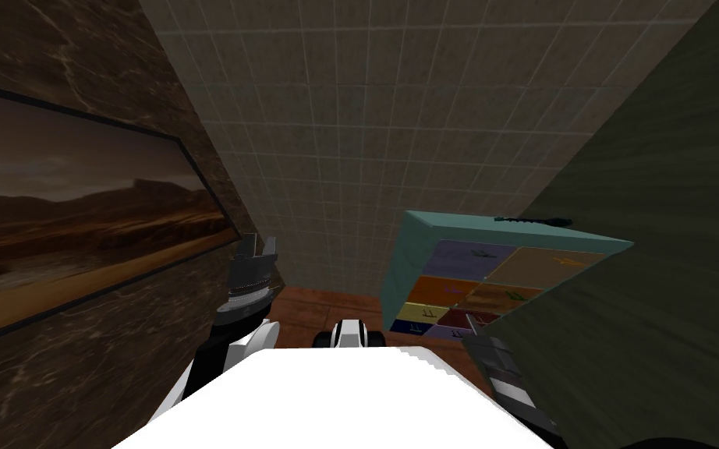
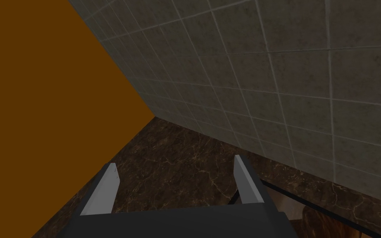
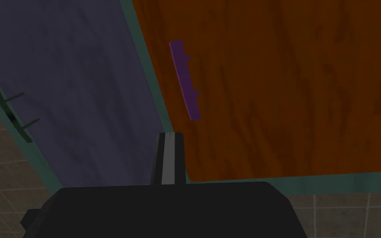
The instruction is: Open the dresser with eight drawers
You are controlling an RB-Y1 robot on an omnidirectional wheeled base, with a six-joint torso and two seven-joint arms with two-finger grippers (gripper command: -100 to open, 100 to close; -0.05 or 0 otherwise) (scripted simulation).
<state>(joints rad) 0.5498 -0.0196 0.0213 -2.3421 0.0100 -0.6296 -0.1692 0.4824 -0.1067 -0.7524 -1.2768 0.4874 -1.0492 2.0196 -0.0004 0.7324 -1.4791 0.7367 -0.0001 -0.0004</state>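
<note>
Dresser (image 1: 506, 273) stands ahead to my right, by the right-hand wall (image 1: 662, 234) and before the tiled wall (image 1: 397, 117), a slim object (image 1: 533, 220) on its top, my right gripper (image 3: 170, 137) close before a drawer (image 3: 289, 82), near its handle (image 3: 184, 80), and my left gripper (image 1: 256, 249) beside the framed picture (image 1: 77, 210) on the left-hand wall (image 1: 77, 62).

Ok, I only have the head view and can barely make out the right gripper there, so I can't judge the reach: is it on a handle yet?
Observer: No. The right gripper points at the purple handle but is not touching it.
Operator: Which drawer is that on?
Observer: The orange drawer, next to a grey-purple drawer with a dark green handle.
Operator: Are the fingers ready to grab?
Observer: Not as they stand: they are shut together.
</note>
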